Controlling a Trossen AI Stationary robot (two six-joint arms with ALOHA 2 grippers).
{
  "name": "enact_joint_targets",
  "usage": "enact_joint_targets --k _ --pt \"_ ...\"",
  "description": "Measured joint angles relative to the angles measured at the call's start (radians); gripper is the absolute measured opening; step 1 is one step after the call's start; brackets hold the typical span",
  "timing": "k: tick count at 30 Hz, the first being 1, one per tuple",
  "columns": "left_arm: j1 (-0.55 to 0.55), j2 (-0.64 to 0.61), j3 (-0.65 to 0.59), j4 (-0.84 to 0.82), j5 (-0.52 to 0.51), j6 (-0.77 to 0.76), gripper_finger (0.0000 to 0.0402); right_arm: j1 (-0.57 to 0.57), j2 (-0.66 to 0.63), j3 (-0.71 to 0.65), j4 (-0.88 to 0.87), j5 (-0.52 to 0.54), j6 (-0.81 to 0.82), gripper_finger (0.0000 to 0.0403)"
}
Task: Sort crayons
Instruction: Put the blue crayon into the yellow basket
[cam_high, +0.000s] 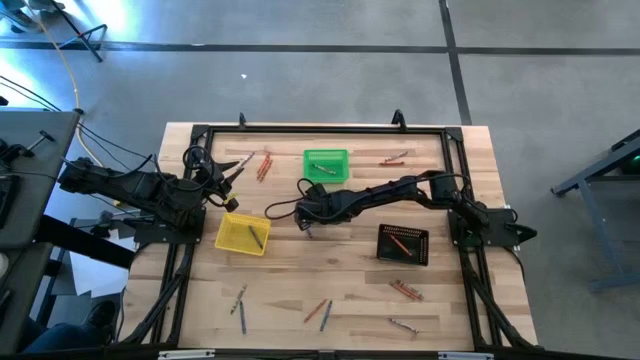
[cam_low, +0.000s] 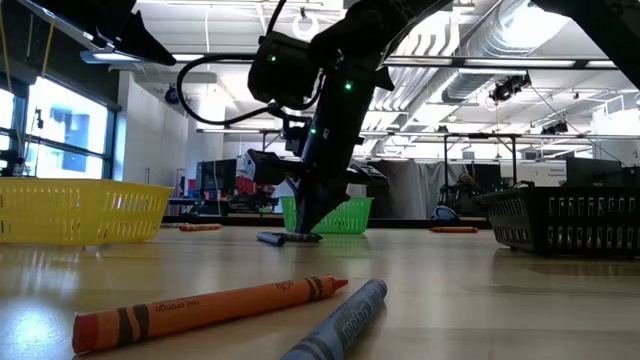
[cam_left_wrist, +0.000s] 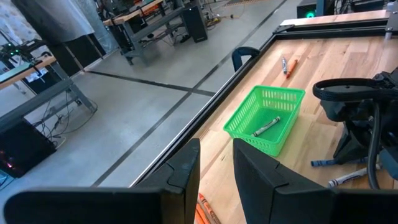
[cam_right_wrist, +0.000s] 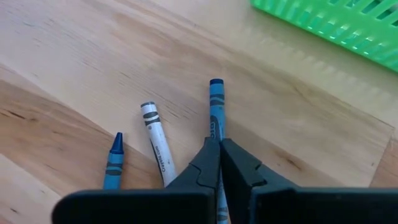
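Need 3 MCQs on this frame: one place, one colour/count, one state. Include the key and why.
1. Where is the right end effector?
A. over the black basket
B. down at the table just in front of the green basket
C. off the table

2. How many crayons lie beside the blue crayon in the right wrist view?
A. none
B. two
C. five

3. What is the state of the right end effector?
A. shut on nothing
B. wide open
C. holding a basket

Key: 1 B, the high view shows the arm reaching to that spot. 2 B, a white crayon and a second blue crayon. 3 A, the fingers meet with nothing between them.
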Motion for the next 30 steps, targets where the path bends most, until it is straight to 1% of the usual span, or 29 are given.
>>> enact_joint_targets --k 13,24,27,30 --pt "0.0 0.0 0.0 -0.002 0.0 0.0 0.0085 0.003 0.032 0.003 0.013 -0.009 0.005 0.0006" --pt "0.0 0.0 0.0 -0.005 0.0 -0.001 0.0085 0.002 0.032 0.002 0.006 -0.029 -0.027 0.0006" --pt "0.0 0.0 0.0 -0.005 0.0 -0.001 0.0085 0.002 0.033 0.001 0.006 -0.033 -0.03 0.002" --pt "0.0 0.0 0.0 -0.007 0.0 -0.002 0.0085 0.002 0.034 0.001 0.007 -0.04 -0.04 0.0049"
